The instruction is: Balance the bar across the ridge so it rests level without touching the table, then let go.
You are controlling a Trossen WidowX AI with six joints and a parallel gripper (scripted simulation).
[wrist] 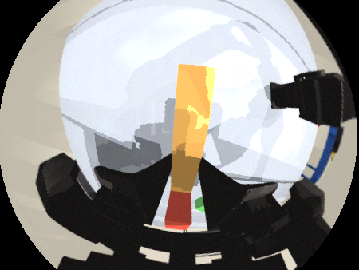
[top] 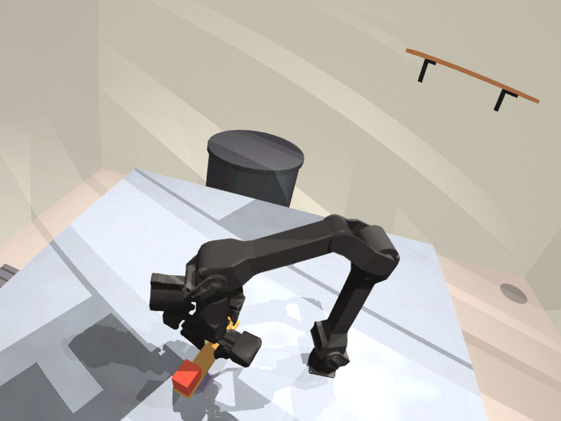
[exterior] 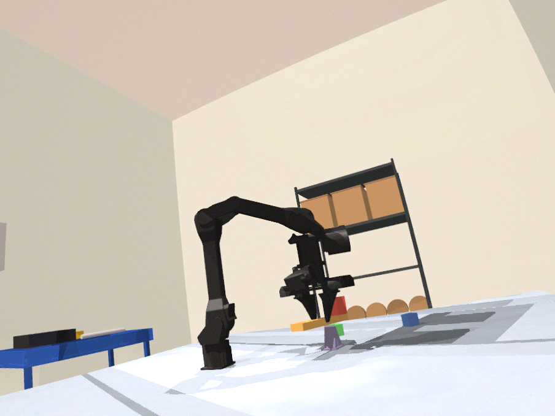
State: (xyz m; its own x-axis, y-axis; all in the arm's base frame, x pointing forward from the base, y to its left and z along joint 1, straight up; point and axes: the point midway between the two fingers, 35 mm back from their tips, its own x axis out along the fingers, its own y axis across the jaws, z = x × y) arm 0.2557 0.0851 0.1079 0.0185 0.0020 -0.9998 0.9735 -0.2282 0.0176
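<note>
My gripper [exterior: 320, 320] [wrist: 185, 158] points down and is shut on the long orange bar [top: 205, 360] [exterior: 304, 324] [wrist: 192, 128], around its middle part. The bar is off the table and looks nearly level. A red block [top: 186, 377] [exterior: 340, 305] [wrist: 178, 208] sits on top of the bar at one end; the other end bears nothing. The purple ridge [top: 206, 383] [exterior: 331, 338] stands on the table low beneath the bar. In the exterior view its top is very close under the bar; I cannot tell whether they touch. The ridge is hidden in the wrist view.
A green block [exterior: 339, 329] [wrist: 199, 204] is near the ridge, behind it in the exterior view. A blue block [exterior: 409, 319] lies farther right on the table. A dark round bin [top: 253, 154] stands beyond the table edge. A blue bench [exterior: 58, 356] and shelves are in the background.
</note>
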